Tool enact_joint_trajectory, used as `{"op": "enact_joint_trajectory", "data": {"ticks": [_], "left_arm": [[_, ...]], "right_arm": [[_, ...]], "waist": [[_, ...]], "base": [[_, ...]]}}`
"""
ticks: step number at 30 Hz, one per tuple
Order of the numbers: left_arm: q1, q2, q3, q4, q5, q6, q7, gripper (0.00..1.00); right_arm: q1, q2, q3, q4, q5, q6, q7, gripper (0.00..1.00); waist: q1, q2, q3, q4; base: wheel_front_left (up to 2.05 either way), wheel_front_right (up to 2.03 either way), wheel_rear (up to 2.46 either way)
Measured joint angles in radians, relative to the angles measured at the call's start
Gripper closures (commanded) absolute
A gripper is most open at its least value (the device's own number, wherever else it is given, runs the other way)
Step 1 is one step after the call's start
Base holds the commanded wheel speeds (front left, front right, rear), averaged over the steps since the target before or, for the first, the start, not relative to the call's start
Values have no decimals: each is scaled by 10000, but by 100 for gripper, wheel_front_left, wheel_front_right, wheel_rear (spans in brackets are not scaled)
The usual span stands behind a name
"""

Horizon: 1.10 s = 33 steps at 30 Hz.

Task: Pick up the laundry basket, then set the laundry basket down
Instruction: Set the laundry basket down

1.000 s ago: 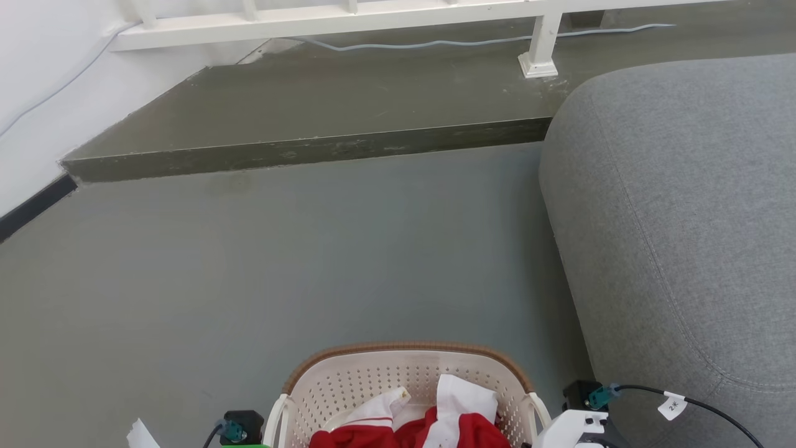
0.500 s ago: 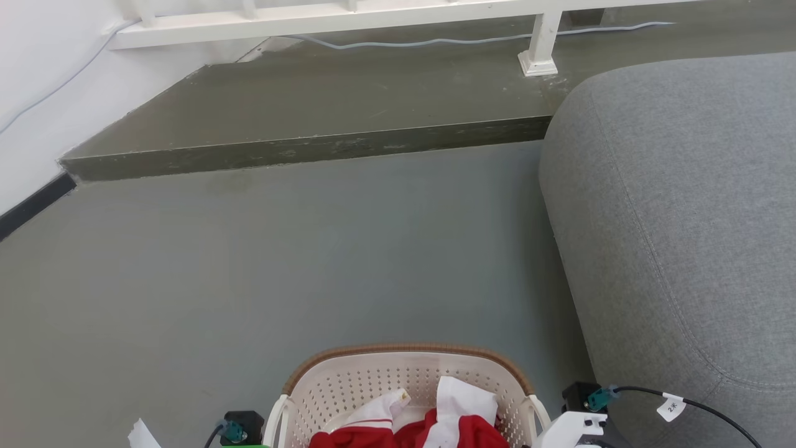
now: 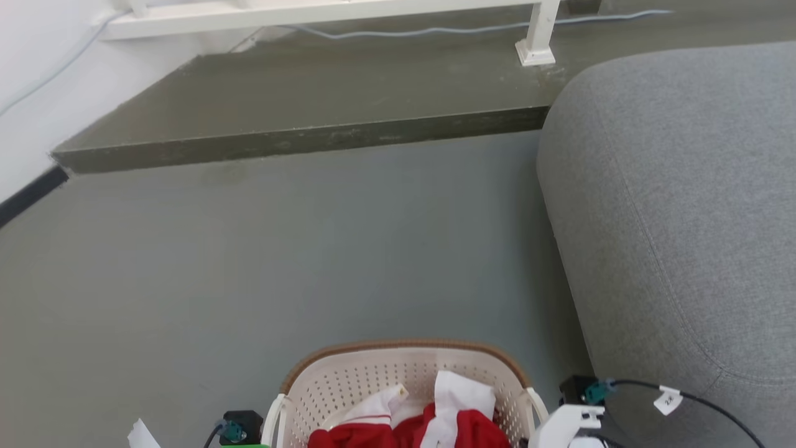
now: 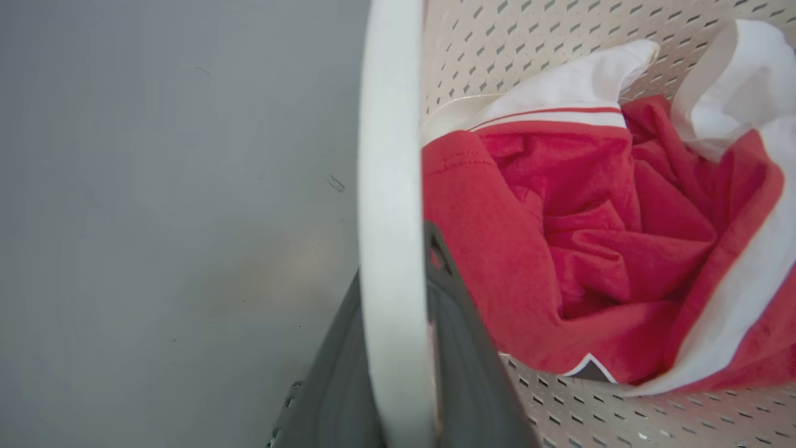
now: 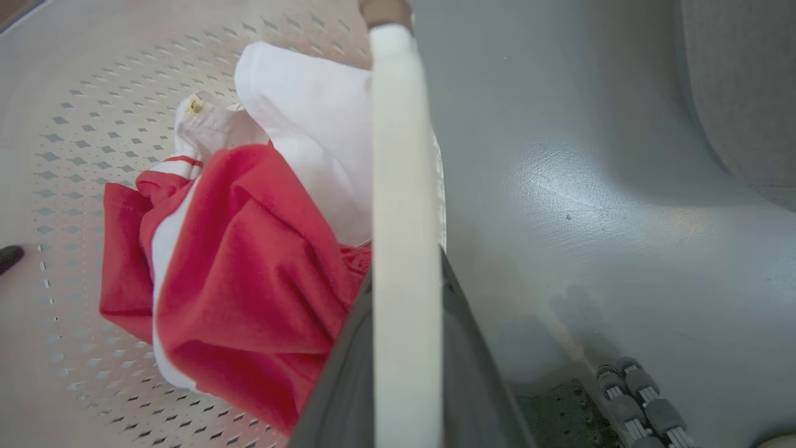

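While it is pinched at both sides, the laundry basket (image 3: 404, 373) hangs between your arms, low centre of the head view.
Your left gripper (image 4: 398, 274) is closed round the left handle (image 4: 388, 124), and your right gripper (image 5: 407, 280) likewise on the right handle (image 5: 401, 124). Long axis runs handle to handle, arms equally near. Judged: lower both together, level, onto the floor (image 3: 311, 249) left of the sofa (image 3: 684, 186).

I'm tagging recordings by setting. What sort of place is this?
Probably a home living area: a grey fabric sofa, a laundry basket holding red and white clothes, and a white railing on a raised step.
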State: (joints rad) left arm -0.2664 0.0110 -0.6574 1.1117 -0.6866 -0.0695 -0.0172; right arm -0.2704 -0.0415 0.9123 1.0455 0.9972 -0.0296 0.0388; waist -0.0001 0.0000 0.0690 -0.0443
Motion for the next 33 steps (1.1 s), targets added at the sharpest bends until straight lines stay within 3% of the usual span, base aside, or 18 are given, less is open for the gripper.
{"op": "enact_joint_trajectory", "data": {"ticks": [15, 33], "left_arm": [[-1275, 52, 90, -255, 36, 336, -194, 100], [-3485, 190, 299, -662, 224, 533, -502, 100]], "right_arm": [[-1605, -61, 0, -48, -17, -165, -309, 100], [-4155, -163, -293, 25, -215, -247, -826, 100]], "waist": [[1, 0, 1162, -38], [2, 0, 3308, 60]], "base": [[0, 0, 0], [0, 0, 0]]}}
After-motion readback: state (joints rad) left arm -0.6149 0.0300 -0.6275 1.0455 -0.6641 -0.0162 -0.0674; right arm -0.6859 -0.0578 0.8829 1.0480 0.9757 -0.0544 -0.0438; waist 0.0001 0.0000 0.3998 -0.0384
